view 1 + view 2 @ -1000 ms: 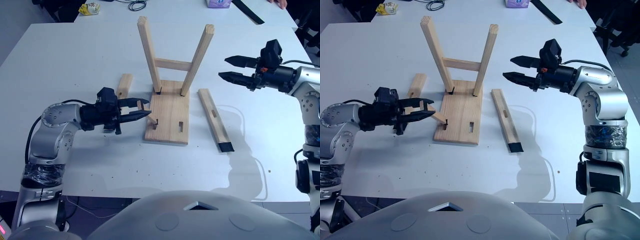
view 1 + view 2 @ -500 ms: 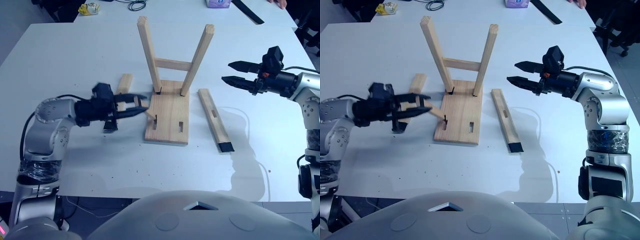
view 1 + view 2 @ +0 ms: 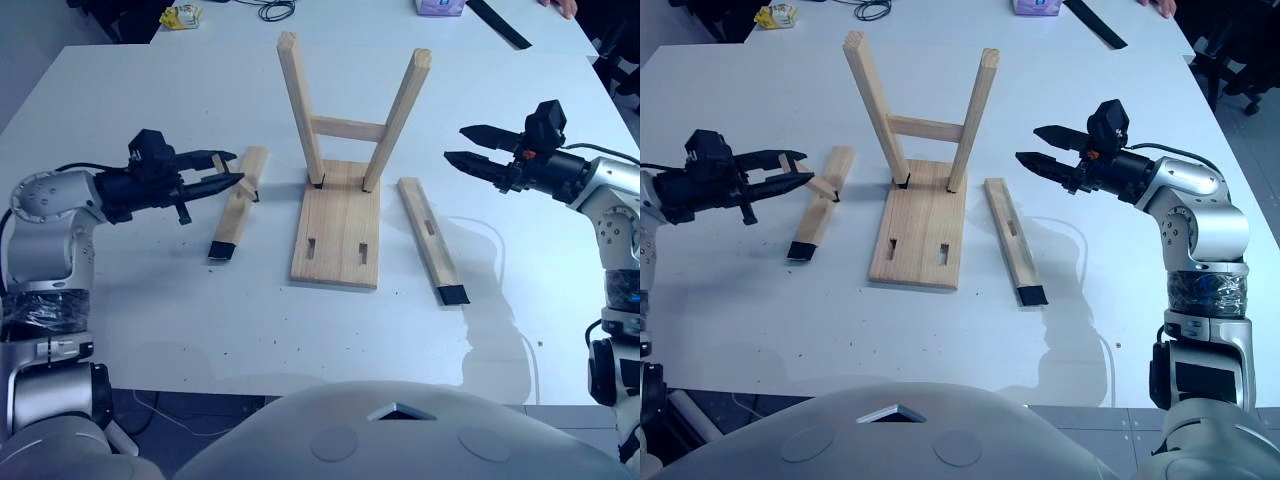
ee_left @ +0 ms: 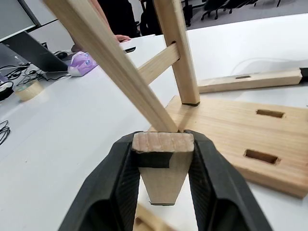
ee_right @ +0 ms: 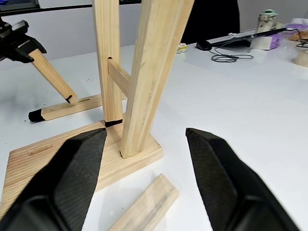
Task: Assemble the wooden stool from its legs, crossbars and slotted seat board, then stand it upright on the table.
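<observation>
The wooden stool (image 3: 340, 190) is half built and stands upside down near the middle of the table (image 3: 130, 290). In the head views the seat board (image 3: 335, 262) lies flat, and two upright legs (image 3: 300, 110) stand in its far slots, joined by a crossbar (image 3: 347, 128), while the two near slots (image 3: 313, 245) are bare. A left loose leg (image 3: 240, 195) lies flat just beside the board on its left, and a right loose leg (image 3: 428, 238) lies flat just beside it on its right; each has a black end towards me. My left gripper (image 3: 237, 167) hangs over the table, left of the left loose leg, and is clenched on a short crossbar (image 3: 817, 184), which slants down so that its lower end touches this leg. My right gripper (image 3: 455, 143) hangs in the air to the right of the upright legs, apart from them, with its jaws spread and nothing between them. In the left wrist view my two fingers (image 4: 118, 187) press the end of the short crossbar from both sides, and behind it I see the upright legs and the seat board. In the right wrist view the fingers (image 5: 72, 183) of my right gripper stand wide apart. Farther off I see the upright legs on the board, and beyond them the slanting short crossbar meeting the left loose leg; I cannot tell if it sits in a slot there.
</observation>
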Controlling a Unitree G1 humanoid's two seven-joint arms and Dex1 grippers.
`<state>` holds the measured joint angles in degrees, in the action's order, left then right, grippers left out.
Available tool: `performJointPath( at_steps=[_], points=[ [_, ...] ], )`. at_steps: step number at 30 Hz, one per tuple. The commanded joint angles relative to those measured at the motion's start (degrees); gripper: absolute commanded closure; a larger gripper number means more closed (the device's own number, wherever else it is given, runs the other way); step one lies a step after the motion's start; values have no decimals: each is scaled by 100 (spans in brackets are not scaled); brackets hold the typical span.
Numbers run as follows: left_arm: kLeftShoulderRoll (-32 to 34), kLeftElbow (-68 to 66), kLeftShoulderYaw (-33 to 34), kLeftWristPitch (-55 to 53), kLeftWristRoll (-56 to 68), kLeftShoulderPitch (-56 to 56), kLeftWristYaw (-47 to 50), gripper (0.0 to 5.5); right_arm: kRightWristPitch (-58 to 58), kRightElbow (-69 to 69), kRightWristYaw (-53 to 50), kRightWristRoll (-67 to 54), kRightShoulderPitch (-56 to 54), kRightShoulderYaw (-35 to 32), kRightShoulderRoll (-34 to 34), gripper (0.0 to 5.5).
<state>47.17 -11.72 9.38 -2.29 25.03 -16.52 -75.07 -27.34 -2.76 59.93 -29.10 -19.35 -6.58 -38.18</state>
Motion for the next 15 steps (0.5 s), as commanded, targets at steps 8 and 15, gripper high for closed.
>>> performJointPath(
  at_steps=[8, 15],
  points=[
    [167, -2141, -391, 1117, -855, -780, -636, 418, -98, -92, 0, -6, -150, 129, 52, 247],
    [52, -2349, -350, 1402, -720, -956, -721, 418, -155, 271, -167, -117, 291, -8, 114, 247]
  ],
)
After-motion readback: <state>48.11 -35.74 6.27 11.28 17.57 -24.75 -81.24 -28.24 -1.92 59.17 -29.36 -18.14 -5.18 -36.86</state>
